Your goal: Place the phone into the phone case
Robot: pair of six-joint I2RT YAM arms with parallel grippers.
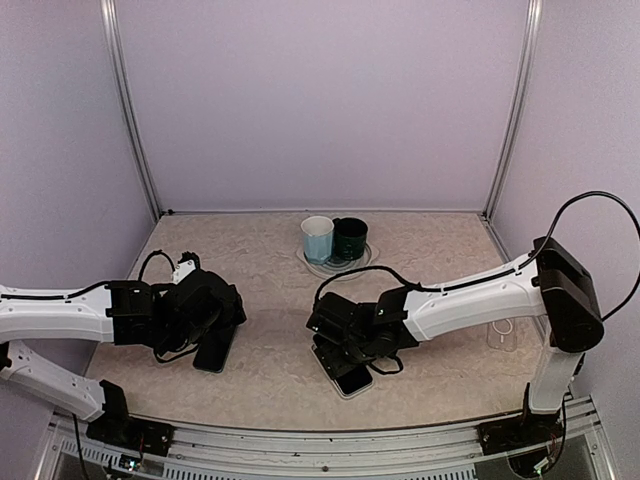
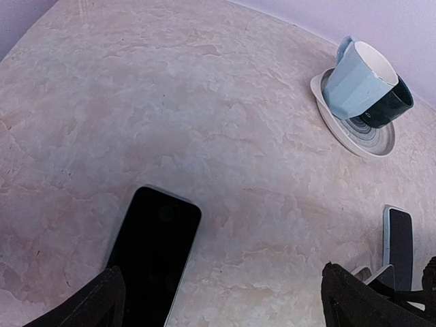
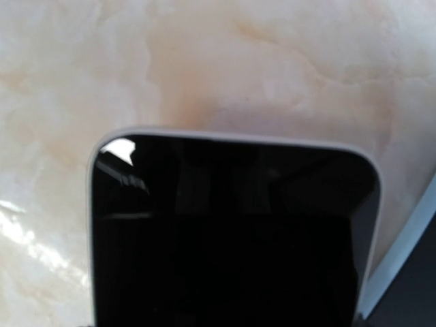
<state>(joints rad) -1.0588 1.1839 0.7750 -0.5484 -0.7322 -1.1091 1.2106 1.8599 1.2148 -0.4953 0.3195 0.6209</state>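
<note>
- Left arm (image 1: 60, 315): I have it stretched low from the left side toward the middle, wrist pitched downward.
- Left gripper (image 1: 205, 330): fingers (image 2: 88, 306) spread wide apart.
- Right arm (image 1: 470, 295): reaches inward from its upright post, forearm sloping down.
- Right gripper (image 1: 340, 350): aimed downward, close to the surface; the jaws are spread fairly wide.

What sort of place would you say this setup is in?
Most likely a robot test cell in a lab: plain lilac panels between aluminium posts box in a marble-patterned tabletop, a left arm and a right arm are mounted at its near edge, and two mugs look like props.
</note>
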